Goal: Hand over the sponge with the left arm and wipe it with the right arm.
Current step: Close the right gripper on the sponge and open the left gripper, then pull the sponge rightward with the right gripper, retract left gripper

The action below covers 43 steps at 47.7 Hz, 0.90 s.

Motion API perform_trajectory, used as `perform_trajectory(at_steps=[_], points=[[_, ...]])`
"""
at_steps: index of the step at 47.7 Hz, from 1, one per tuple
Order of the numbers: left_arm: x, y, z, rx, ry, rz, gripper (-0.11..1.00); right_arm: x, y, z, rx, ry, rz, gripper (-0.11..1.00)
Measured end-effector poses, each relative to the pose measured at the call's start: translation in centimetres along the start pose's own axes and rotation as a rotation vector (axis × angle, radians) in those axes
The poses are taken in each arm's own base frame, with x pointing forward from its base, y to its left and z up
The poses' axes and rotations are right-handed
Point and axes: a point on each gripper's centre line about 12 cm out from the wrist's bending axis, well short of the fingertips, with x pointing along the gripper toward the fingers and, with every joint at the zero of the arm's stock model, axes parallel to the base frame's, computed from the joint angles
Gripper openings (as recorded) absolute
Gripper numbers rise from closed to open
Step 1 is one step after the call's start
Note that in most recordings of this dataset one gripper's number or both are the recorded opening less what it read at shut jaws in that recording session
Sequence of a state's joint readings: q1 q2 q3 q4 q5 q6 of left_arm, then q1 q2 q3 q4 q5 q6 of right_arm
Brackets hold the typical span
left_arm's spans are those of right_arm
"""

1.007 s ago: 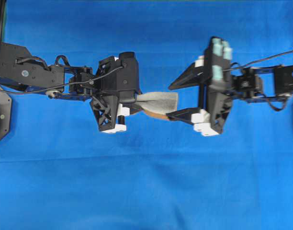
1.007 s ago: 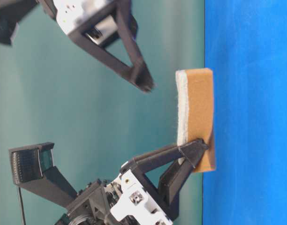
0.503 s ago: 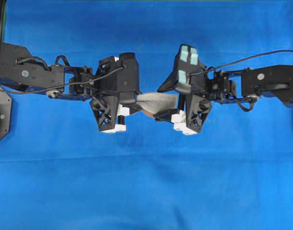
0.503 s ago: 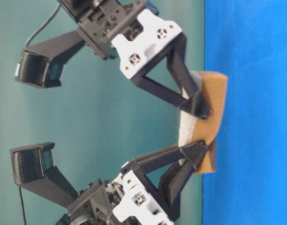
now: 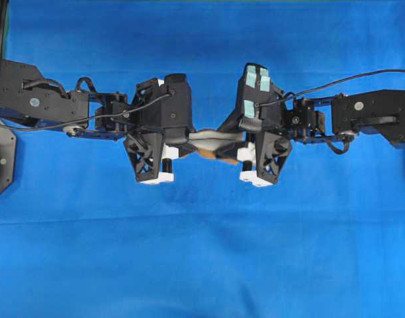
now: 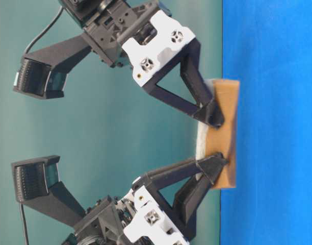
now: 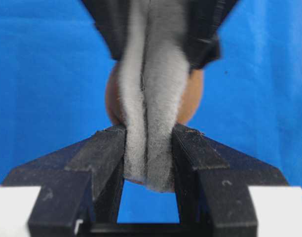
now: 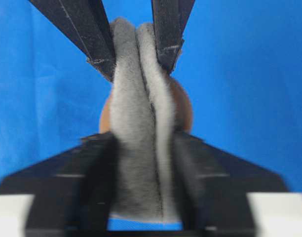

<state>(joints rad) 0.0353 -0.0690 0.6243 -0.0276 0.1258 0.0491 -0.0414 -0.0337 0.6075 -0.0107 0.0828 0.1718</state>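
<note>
The jaws of the left gripper point(image 7: 148, 148) pinch one end of the sponge point(image 5: 212, 140) so hard that it folds, grey face inward. The jaws of the right gripper point(image 8: 143, 148) press on the other end of the sponge in the same way. So the sponge hangs between the two grippers, above the blue table cover point(image 5: 202, 252), touching nothing else. I judge that the handover is at its middle point: both arms hold. The next move asks the left gripper to let go while the right gripper keeps its grip.
</note>
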Motion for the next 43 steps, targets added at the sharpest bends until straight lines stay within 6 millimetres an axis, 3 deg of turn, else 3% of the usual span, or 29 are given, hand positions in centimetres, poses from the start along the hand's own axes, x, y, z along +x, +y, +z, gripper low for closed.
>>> perform_trajectory(at_steps=[3,11,19,23,43], points=[[0.0,0.0,-0.1,0.000,0.002,0.000,0.22,-0.1,0.0,0.0,-0.005,0.001,-0.001,0.26],[0.0,0.0,0.0,0.002,0.000,0.000,0.24,-0.3,0.0,0.2,-0.007,-0.002,-0.002,0.26],[-0.3,0.0,0.1,-0.003,-0.012,0.000,0.74,-0.5,0.0,0.4,-0.008,-0.009,-0.001,0.26],[-1.0,0.0,0.1,0.000,-0.028,0.001,0.90,-0.8,0.0,0.6,-0.007,-0.019,0.000,0.26],[-7.4,0.0,-1.2,-0.014,-0.273,0.009,0.89,-1.2,-0.2,0.2,-0.010,-0.015,-0.004,0.26]])
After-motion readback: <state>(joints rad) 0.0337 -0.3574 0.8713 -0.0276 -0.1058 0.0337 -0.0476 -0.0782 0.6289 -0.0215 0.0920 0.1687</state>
